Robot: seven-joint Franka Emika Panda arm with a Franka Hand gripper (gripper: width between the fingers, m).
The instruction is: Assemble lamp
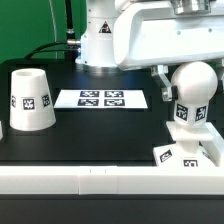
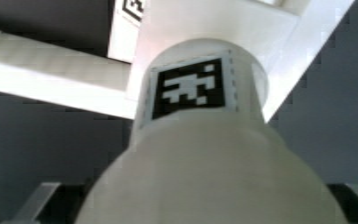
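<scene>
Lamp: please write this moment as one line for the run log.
bulb upright on base | gripper closed on bulb | shade stands apart

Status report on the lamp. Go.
Claw closed on bulb. Bulb upright on base. Shade stands apart, exterior view's left. No obstruction seen.

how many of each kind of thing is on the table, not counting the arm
lamp shade: 1
lamp bulb: 1
lamp base: 1
marker board: 1
total: 4
</scene>
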